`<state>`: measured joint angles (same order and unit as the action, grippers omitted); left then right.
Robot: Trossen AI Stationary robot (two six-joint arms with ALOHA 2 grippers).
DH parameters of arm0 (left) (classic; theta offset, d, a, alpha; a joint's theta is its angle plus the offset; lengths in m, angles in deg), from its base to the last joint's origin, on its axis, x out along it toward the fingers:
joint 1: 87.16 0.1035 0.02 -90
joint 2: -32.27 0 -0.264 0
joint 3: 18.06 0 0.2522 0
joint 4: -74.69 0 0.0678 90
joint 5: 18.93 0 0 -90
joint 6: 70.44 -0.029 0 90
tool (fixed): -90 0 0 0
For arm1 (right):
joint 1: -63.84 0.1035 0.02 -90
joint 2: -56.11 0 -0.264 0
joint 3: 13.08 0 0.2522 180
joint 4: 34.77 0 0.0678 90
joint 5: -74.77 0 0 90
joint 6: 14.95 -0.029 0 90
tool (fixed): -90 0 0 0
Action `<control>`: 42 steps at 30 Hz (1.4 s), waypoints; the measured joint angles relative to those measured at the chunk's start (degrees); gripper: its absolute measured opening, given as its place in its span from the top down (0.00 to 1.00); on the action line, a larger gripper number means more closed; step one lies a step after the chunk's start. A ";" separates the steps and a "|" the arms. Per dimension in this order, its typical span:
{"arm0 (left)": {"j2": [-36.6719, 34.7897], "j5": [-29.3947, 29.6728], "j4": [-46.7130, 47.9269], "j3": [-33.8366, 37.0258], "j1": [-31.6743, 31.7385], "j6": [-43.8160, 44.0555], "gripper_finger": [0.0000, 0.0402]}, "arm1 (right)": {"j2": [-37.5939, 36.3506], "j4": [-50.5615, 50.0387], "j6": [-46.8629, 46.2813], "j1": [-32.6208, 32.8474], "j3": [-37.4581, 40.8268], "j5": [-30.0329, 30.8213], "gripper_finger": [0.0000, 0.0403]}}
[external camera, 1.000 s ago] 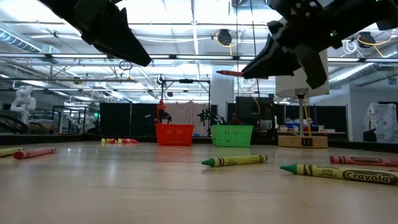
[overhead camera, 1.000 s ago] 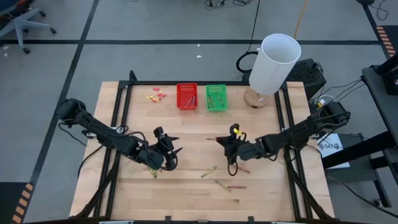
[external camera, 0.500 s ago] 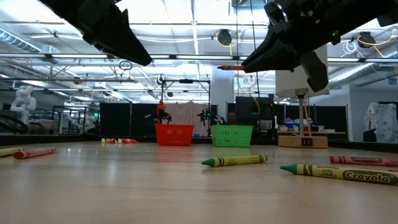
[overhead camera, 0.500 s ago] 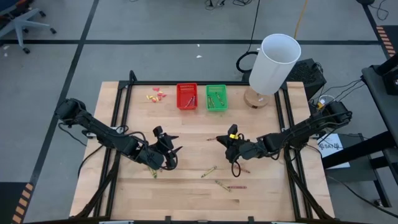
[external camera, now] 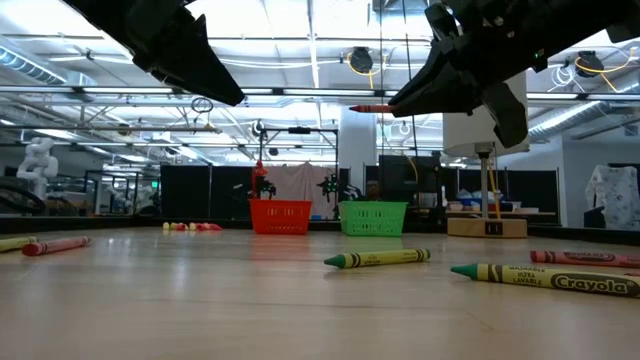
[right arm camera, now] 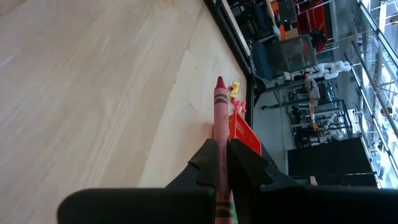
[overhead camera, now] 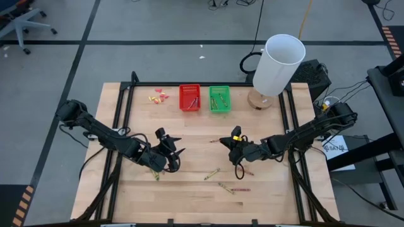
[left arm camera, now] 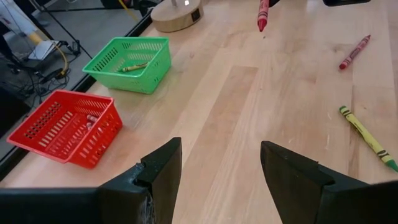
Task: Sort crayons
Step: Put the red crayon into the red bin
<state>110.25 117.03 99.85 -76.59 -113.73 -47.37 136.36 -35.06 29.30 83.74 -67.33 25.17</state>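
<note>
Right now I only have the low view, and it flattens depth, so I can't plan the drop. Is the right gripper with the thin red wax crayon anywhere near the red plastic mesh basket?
Observer: No. From above, the right gripper is over the middle of the wooden table. The red plastic mesh basket sits well beyond it at the far edge.
Operator: Is the grip on the crayon sound?
Observer: The right wrist view shows the fingers shut on the thin red wax crayon, with its tip sticking out ahead.
Operator: And the left gripper?
Observer: The left gripper is open and empty. It hangs over the table's left-middle, facing the right gripper, with both the red basket and the green plastic mesh basket off to its side.
</note>
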 joint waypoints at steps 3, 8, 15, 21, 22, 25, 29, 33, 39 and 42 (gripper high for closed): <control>0.00 0.00 0.00 0.00 0.00 0.00 0.46 | 0.00 0.00 -0.04 0.00 0.00 0.00 0.99; 0.00 0.00 0.00 0.00 0.00 0.01 0.46 | 0.00 0.00 -2.59 0.00 0.00 0.00 0.99; 0.00 0.00 -0.19 0.00 -0.02 0.02 0.46 | 0.00 0.97 -10.15 -0.80 0.00 -0.09 0.99; 0.00 0.00 -0.17 0.00 -0.02 0.02 0.46 | 0.01 8.13 -18.07 -4.59 -0.02 -0.19 0.99; 0.00 0.00 -0.17 0.00 -0.02 0.02 0.46 | 0.00 9.53 -19.10 -5.52 -0.02 -0.20 0.99; 0.00 -0.01 -0.17 0.00 -0.02 0.02 0.46 | 0.00 13.73 -21.74 -8.84 -0.02 -2.45 0.99; 0.00 -0.02 -0.15 0.00 -0.02 0.02 0.46 | 0.02 18.94 -25.53 -14.30 -0.02 -8.84 0.99; 0.00 -0.02 -0.13 0.00 -0.02 0.00 0.46 | 0.02 23.55 -31.56 -20.22 -0.02 -13.85 0.99; 0.00 -0.02 -0.17 0.00 -0.02 -0.95 0.46 | 0.15 26.64 -43.00 -28.68 -0.02 -16.70 0.99; 0.00 0.00 -0.18 0.00 -0.02 -1.37 0.46 | 1.49 29.54 -45.45 -32.13 -0.06 -16.68 0.99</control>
<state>110.25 117.03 99.67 -76.59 -113.75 -48.74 137.84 -5.51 -16.15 51.61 -67.39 8.49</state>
